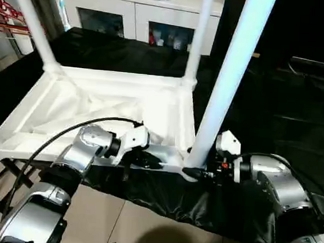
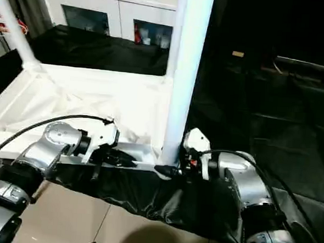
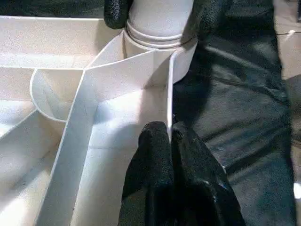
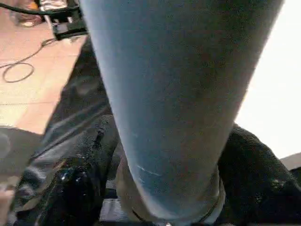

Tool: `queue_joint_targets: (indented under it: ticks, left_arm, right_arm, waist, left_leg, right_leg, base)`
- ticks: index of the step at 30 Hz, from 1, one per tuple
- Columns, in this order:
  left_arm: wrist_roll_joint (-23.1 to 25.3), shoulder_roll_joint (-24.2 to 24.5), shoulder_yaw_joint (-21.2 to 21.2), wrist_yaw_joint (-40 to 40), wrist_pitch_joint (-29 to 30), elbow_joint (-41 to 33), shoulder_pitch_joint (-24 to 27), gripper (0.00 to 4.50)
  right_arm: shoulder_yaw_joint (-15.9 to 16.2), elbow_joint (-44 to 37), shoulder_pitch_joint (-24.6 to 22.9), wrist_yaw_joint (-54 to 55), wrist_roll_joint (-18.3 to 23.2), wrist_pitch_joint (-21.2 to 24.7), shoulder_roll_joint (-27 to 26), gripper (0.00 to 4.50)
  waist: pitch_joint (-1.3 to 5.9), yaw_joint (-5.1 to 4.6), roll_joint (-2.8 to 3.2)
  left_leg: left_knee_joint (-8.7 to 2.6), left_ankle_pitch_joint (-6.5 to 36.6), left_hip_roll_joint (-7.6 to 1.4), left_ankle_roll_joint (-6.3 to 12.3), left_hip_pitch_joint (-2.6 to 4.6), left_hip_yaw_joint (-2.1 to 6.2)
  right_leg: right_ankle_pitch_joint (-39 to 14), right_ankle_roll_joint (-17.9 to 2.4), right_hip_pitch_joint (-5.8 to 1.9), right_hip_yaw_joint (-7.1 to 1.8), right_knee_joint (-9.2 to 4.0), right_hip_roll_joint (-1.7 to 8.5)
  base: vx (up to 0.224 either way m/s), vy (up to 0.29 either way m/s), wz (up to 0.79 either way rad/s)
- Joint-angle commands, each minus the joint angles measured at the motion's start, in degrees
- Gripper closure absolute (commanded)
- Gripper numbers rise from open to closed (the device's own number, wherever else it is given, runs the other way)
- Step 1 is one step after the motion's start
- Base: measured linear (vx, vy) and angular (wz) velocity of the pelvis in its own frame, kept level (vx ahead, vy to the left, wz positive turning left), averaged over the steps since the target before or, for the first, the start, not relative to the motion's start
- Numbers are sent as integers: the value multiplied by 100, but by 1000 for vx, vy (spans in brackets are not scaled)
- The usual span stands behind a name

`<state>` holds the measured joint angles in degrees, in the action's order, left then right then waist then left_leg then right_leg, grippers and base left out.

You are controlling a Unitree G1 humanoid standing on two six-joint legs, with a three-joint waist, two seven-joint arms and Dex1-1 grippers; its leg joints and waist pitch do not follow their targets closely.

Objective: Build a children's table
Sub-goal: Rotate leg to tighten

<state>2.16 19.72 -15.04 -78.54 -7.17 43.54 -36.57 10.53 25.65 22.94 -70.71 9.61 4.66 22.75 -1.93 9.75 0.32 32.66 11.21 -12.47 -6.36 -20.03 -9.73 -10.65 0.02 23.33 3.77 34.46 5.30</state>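
Well, the white table top (image 1: 102, 109) lies upside down on a black cloth (image 1: 146, 192), ribbed underside up, with the white cabinet (image 1: 141, 13) standing behind it. Over on the left, a far leg (image 1: 33, 23) rises from its back corner socket, and another far leg (image 1: 197, 38) stands at the back right corner. Along the near rim, the left gripper (image 1: 154, 163) is clamped tight on the thin edge wall of the top, its two black fingers (image 3: 155, 160) pressed together with the wall pinched between them, just beside the near right corner. Right there the near leg (image 1: 231, 76) stands upright in the corner socket (image 3: 160, 40). The right gripper (image 1: 194, 172) comes in from the right at the foot of that leg, its fingers (image 4: 80, 188) spread around the base on either side.
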Motion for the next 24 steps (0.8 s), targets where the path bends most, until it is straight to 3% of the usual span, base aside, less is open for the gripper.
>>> queue_joint_targets:
  ticks: [1,8,17,21,24]
  left_arm:
    - [-255,-53,121,96,25,-140,-135,450]
    - [-252,-33,117,20,41,-183,-75,450]
    - [-87,-174,253,815,140,-316,66,450]
    - [128,-407,232,1472,220,-290,71,450]
    - [204,-711,256,2005,412,-226,21,450]
  right_arm:
    - [437,-160,-124,-430,81,158,-68,154]
    - [443,-263,-183,-535,127,291,-77,209]
    - [289,-130,-330,176,50,171,-424,215]
    - [81,348,-249,1291,-264,21,-775,238]
    - [-130,666,-175,2218,-369,200,-1128,244]
  waist:
    - [324,3,-26]
    - [331,29,-33]
    - [322,37,13]
    - [272,-35,-8]
    - [227,-75,-13]
  left_leg:
    - [-330,756,-75,433,-6,-48]
    - [-316,660,-66,438,-17,-46]
    - [-334,836,-75,337,-12,-39]
    - [-404,1323,-55,68,8,-25]
    - [-446,1631,-41,5,39,-10]
  right_leg:
    - [-225,-1474,-342,-195,-261,259]
    - [-121,-1482,-348,-190,-245,262]
    - [-259,-1454,-338,-189,-268,270]
    - [-1286,-1174,-318,-204,-373,296]
    - [-2132,-888,-285,-215,-472,301]
  base:
    - [0,0,0]
    - [0,0,0]
    - [0,0,0]
    - [0,0,0]
    - [0,0,0]
